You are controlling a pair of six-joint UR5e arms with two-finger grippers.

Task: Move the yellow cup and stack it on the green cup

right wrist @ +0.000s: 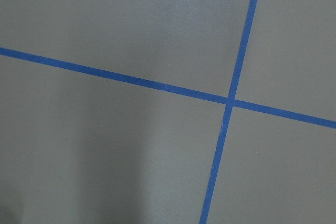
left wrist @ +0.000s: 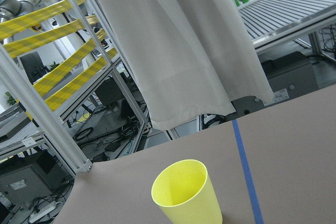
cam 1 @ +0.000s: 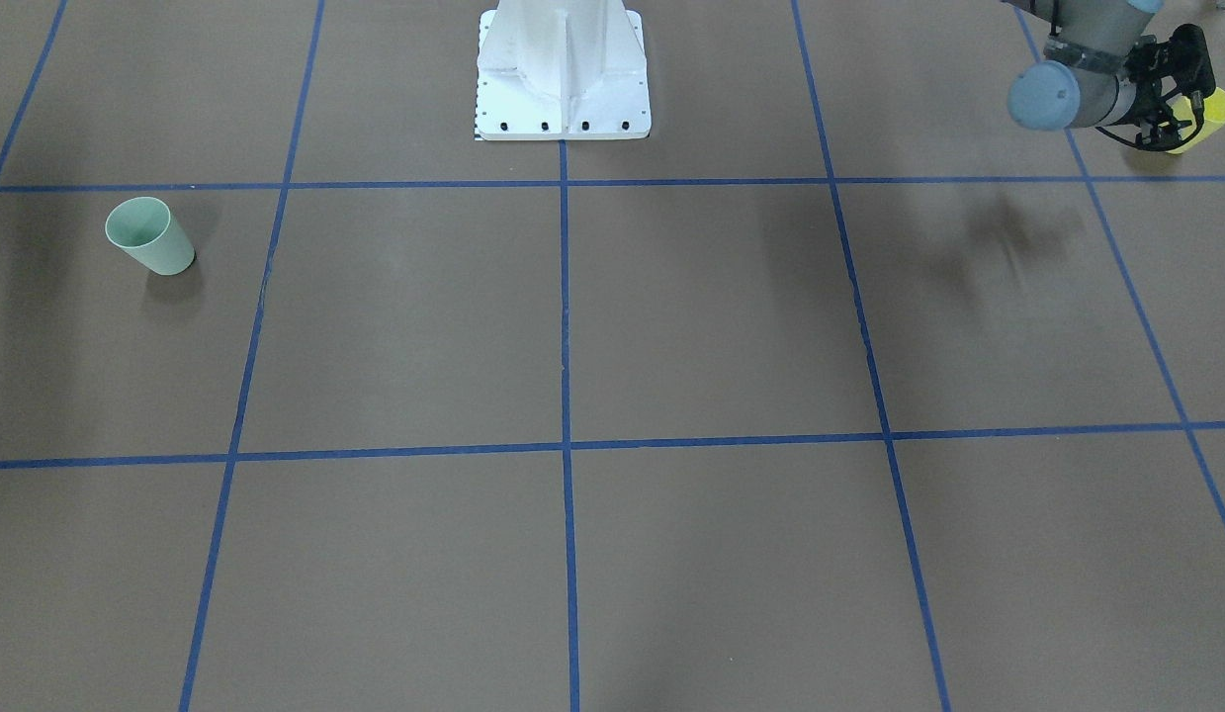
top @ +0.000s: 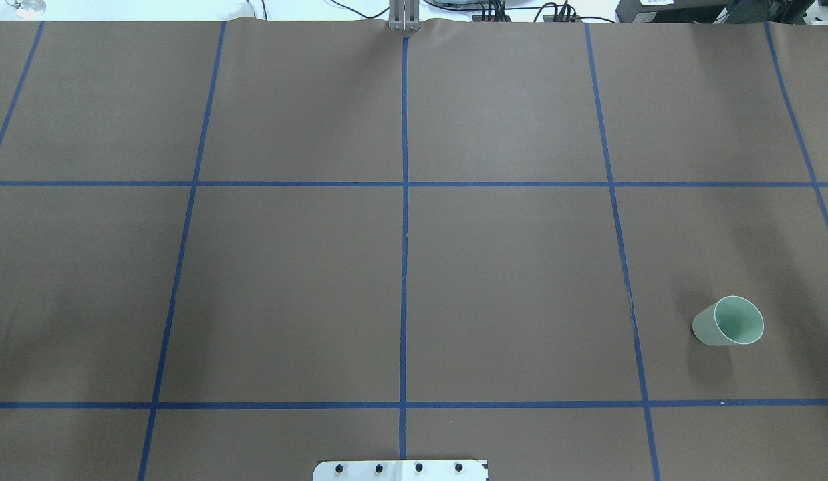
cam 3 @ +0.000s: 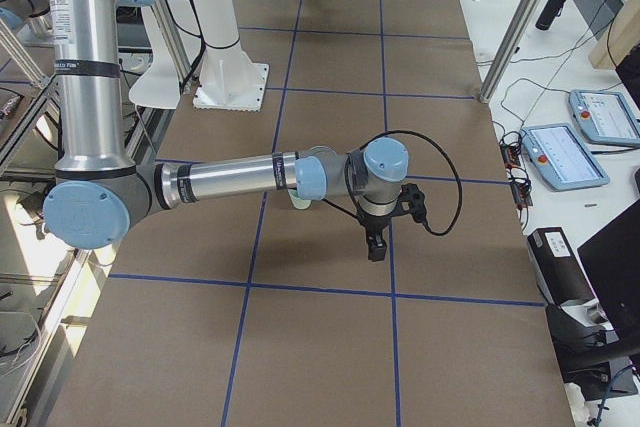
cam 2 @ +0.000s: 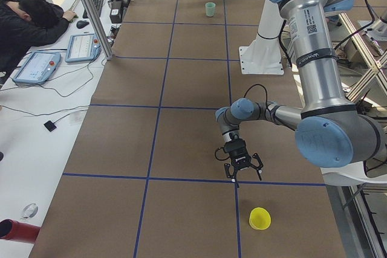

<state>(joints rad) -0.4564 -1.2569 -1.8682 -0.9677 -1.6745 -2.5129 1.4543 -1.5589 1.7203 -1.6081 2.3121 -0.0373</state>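
From across the table [cam 1: 671,326], shows the green cup [cam 1: 149,235] upright toward the robot's right and the left gripper [cam 1: 1173,129] at the robot's left end, partly covering the yellow cup [cam 1: 1215,111]. From the left end, finds that gripper's fingers [cam 2: 228,171] spread wide around nothing, off the table, with the yellow cup upright and apart from them beside a blue tape line [cam 2: 238,234]. From the right end, catches the right gripper [cam 3: 375,247] pointing down near the green cup; cannot tell how its fingers stand.
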